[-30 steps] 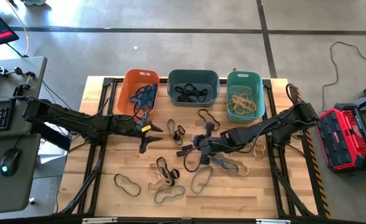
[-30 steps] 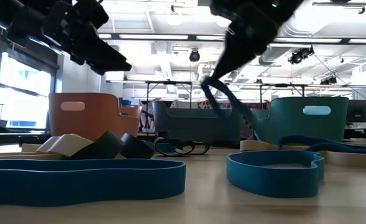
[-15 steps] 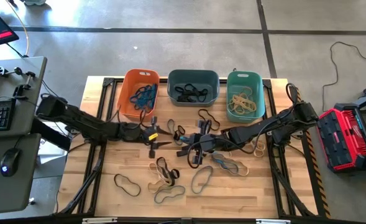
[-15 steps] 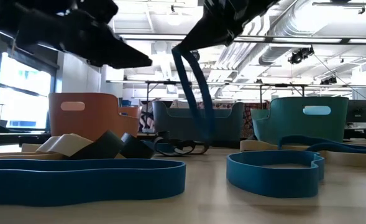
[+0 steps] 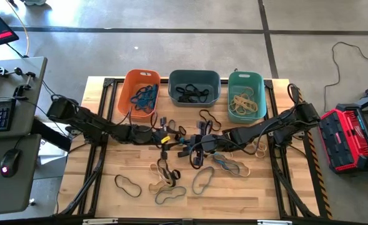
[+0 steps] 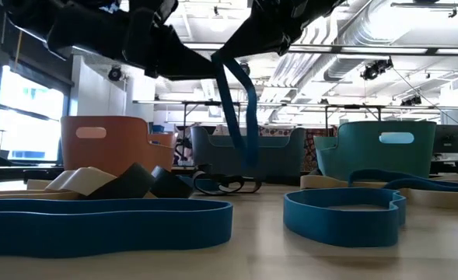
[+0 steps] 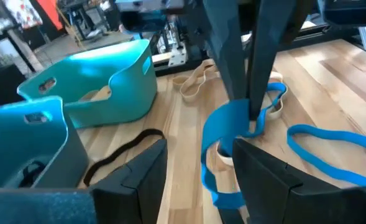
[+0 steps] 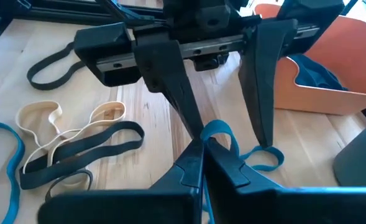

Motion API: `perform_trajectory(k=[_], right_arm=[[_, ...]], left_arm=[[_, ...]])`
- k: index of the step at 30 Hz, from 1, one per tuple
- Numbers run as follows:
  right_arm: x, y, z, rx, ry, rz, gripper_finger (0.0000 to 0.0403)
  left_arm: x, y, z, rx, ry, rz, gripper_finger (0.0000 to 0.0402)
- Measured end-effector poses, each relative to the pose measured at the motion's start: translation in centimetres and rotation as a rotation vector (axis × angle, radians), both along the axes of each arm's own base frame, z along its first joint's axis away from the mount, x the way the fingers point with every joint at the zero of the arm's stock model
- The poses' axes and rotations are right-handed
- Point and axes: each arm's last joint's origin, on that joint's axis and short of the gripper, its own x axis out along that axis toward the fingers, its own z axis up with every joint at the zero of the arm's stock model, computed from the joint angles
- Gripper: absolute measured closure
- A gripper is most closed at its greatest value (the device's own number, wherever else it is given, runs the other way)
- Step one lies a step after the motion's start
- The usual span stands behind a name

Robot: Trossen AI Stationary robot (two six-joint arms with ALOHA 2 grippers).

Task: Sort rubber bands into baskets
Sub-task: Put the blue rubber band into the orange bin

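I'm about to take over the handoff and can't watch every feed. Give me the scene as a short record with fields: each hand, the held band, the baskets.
right hand: shut on the blue band, mid-table
left hand: open, fingers either side of the hanging band, facing the right hand
blue band: hangs clear of the table
orange basket: blue bands inside
slate basket: dark bands inside
teal basket: tan bands inside
loose bands: several on the table, blue, dark and tan
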Motion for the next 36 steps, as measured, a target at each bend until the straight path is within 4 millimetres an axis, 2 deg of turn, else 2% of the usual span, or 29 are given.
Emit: perform_trajectory(k=[4, 7, 16, 21, 24, 28, 32, 36], right_arm=[[0.0, 0.0, 0.1, -0.007, -0.007, 0.011, 0.0403], [0.1, 0.1, 0.2, -0.003, -0.022, 0.015, 0.0403], [0.1, 0.2, 0.2, 0.004, -0.012, 0.069, 0.0403], [0.0, 0.2, 0.0, -0.017, 0.005, 0.071, 0.0400], [-0.1, 0.4, 0.0, -0.060, 0.006, 0.045, 0.0378], [-0.3, 0.9, 0.1, -0.124, -0.006, -0.025, 0.0322], [-0.6, 1.5, 0.1, -0.160, -0.017, -0.093, 0.0265], [-0.9, 1.8, 0.0, -0.192, -0.009, -0.122, 0.0234]], left_arm=[[0.0, 0.0, 0.0, 0.038, 0.002, -0.018, 0.0235], [0.0, -0.1, 0.1, 0.042, 0.004, -0.055, 0.0256], [0.0, -0.6, 0.1, 0.100, 0.009, -0.105, 0.0392], [0.0, -0.4, 0.0, 0.131, 0.017, -0.032, 0.0398], [-0.2, 0.0, 0.1, 0.147, 0.031, 0.038, 0.0399], [-1.0, 0.8, 1.0, 0.119, 0.049, 0.109, 0.0400], [-2.5, 1.7, 2.7, 0.109, 0.058, 0.250, 0.0401], [-4.8, 3.2, 4.9, 0.112, 0.050, 0.381, 0.0401]])
